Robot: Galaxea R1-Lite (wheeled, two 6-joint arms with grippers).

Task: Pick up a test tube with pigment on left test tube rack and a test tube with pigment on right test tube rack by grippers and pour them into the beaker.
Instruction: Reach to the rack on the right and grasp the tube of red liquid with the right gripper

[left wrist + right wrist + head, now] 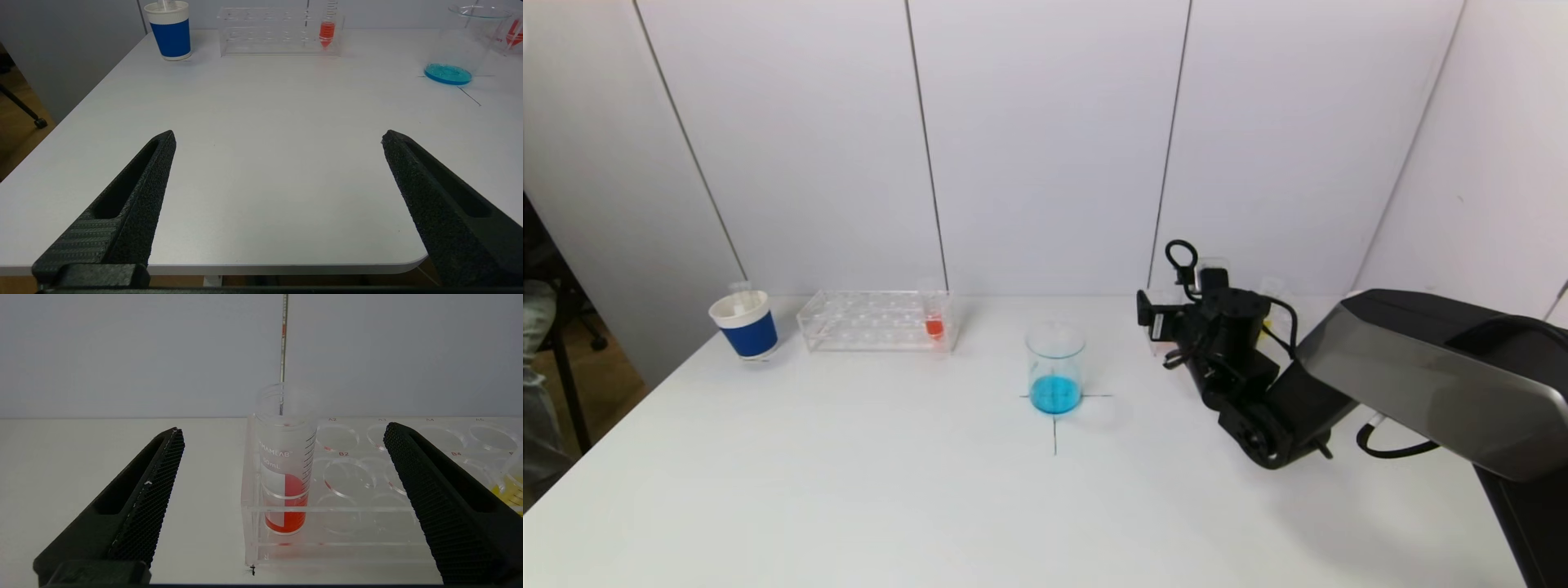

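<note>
Right gripper (284, 433), closest to its wrist camera, has both fingers spread wide with nothing between them, and it faces the test tube with red pigment (285, 477) standing upright in the corner hole of the right test tube rack (367, 522). Tube sits between the fingertips in line of sight but beyond them; no contact yet. A second vessel with yellowish content shows at the far edge of that rack, mostly cut off. In the head view the right arm reaches across the table (849, 490) toward the rack, which it largely hides. Beaker (1055, 367) stands on a cross mark at table centre and already holds blue liquid. Left test tube rack (878, 320) is well apart from the beaker on the robot's left, with one tube of red pigment (934, 320) at its end nearest the beaker; a blue and white paper cup (744, 324) stands just beside the rack's other end. Left gripper (278, 136) hangs at the near table edge, fingers wide apart, empty, far from its rack. Judged step: approach to the right-rack tube, grasp not yet made. Next move calls for advancing straight so the fingers bracket the tube above the rack top, then closing and lifting vertically to clear the hole.
</note>
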